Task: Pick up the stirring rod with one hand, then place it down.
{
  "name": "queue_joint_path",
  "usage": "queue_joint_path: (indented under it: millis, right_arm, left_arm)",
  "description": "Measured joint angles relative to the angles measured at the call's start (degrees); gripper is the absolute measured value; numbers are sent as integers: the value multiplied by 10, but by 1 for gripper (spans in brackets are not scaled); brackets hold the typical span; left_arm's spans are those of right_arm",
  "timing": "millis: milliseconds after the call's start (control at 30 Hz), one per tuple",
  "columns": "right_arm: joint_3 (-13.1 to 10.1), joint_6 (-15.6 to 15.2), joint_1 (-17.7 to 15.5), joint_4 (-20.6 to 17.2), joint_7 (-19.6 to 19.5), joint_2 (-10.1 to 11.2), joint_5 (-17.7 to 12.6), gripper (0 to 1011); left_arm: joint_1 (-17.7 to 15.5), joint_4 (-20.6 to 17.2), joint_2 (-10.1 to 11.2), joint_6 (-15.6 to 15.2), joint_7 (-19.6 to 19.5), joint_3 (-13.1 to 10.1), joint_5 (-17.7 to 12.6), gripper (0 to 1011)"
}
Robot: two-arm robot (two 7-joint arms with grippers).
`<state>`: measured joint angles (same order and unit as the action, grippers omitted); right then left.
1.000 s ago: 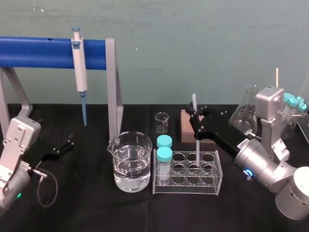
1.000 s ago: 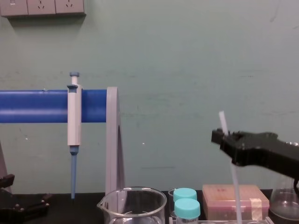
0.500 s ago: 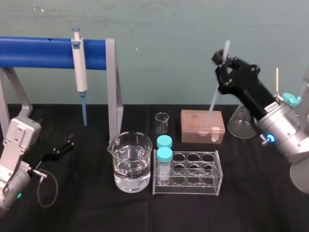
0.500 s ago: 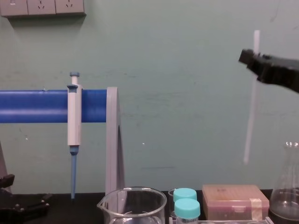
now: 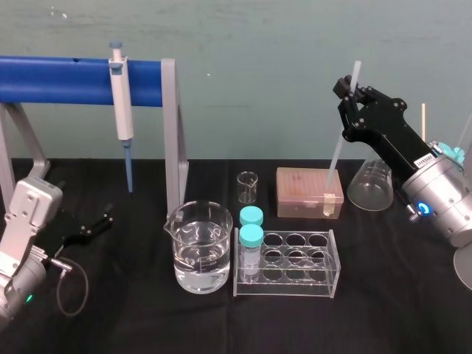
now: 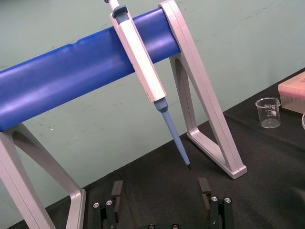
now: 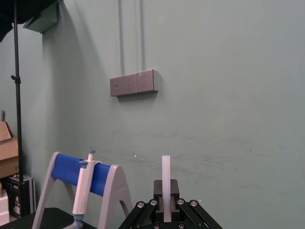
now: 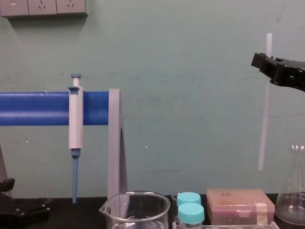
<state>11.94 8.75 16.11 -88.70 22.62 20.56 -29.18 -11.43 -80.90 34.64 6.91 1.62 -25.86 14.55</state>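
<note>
Translucent white rod [image 5: 338, 146], out of the rack [image 5: 287, 263] a second ago, now hangs high at two o'clock, clamped in the right claw [image 5: 352, 92]; placing remains. The left claw [image 5: 88, 227] idles, apart, at eight o'clock.

Smooth translucent plastic stirring rod [image 5: 337, 147]

Right gripper [image 5: 352, 92] is lifting the stirring rod [image 5: 338, 147] out and away. A second ago the rod was standing in a back hole of the tube rack [image 5: 287, 286] with the gripper low beside it. Now the rod is hanging free in the air, its lower end just above the pink box [image 5: 308, 193]. Since half a second ago the gripper is drifting slightly toward the robot's right and the rod is straightening toward vertical. In the chest view the rod [image 8: 263, 124] is sitting a bit further right.
</note>
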Motion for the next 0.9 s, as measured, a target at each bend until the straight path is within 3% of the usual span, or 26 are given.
queue_joint_path:
  millis: [900]
  right_arm:
    - [0, -11, -8, -4, 6, -1, 4, 70]
  left_arm:
    - [0, 0, 0, 0, 0, 0, 0, 1000]
